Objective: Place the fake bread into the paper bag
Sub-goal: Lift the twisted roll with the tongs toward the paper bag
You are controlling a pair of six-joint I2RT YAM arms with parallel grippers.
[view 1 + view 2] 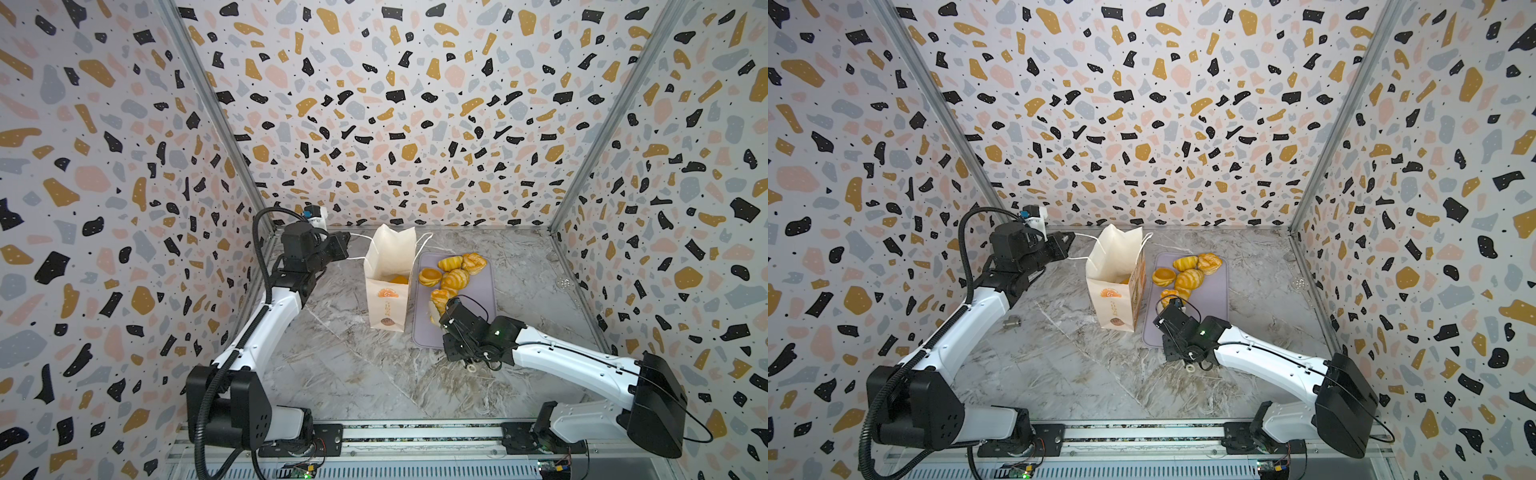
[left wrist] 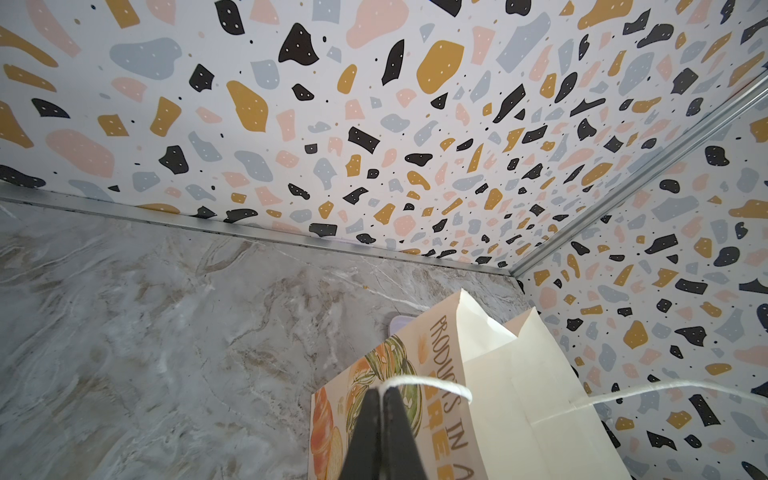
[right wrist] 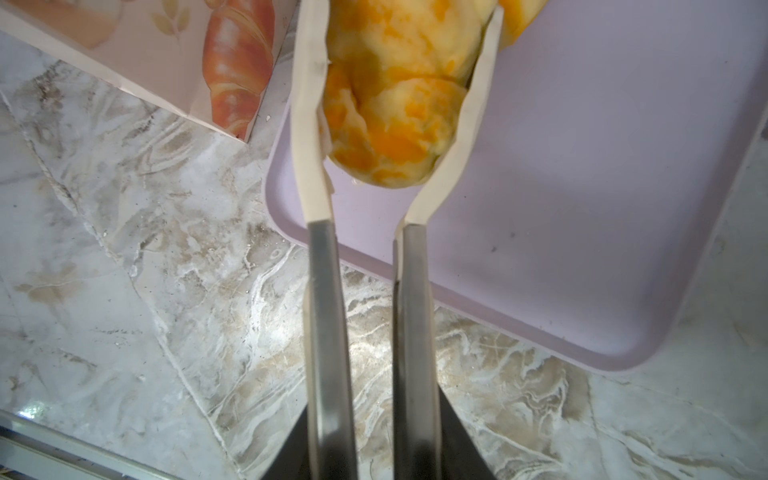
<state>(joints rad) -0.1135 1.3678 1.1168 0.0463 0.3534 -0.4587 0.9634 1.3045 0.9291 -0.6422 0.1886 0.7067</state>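
Note:
The paper bag [image 1: 388,291] [image 1: 1113,286] stands upright and open on the marble table, left of the lilac tray [image 1: 478,316]. My left gripper [image 1: 347,245] [image 2: 380,390] is shut on its white string handle [image 2: 415,380], which is stretched to the left. An orange bread [image 1: 400,279] shows inside the bag. My right gripper [image 1: 451,309] [image 3: 374,419] is shut on metal tongs [image 3: 324,291] with white tips. The tips clamp a golden roll [image 3: 399,104] [image 1: 438,299] at the tray's left side. Several more breads [image 1: 453,270] lie at the tray's far end.
Terrazzo-patterned walls close in the back and both sides. A small metal piece [image 1: 1012,322] lies on the table by the left arm. A clear round item [image 1: 564,283] sits near the right wall. The bag's side [image 3: 166,54] stands close beside the tongs.

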